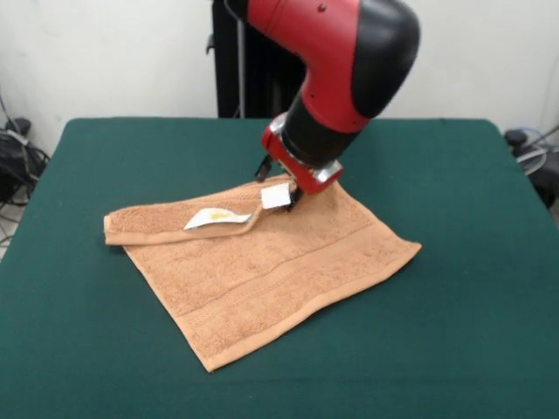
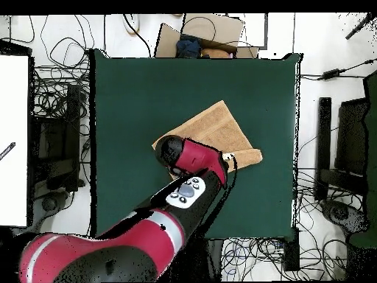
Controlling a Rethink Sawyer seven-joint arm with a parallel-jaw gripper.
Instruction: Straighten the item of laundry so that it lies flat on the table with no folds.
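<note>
Gripper [image 1: 293,194] is down at the far edge of the towel [image 1: 262,271], right beside a small white tag [image 1: 276,196]; its fingers are partly hidden under the red and black wrist in the front view, but they are open and not pinching the cloth. The towel lies a little toward the robot's side of the table's middle, mostly spread, with border bands running flat toward the near corner. Not finished: in the front view the far-left edge is folded over onto itself as a long strip [image 1: 175,223], with a second, larger white label [image 1: 212,217] lying on it. Judged remaining work: that strip has to be drawn outward until the corner opens and no double layer is left. The table [image 1: 472,332], dark green and felt-like, shows nothing else on it. Around it, the overhead view shows tangled cables [image 2: 55,92] on a pale floor and a cardboard box [image 2: 202,33] beyond the far edge.
</note>
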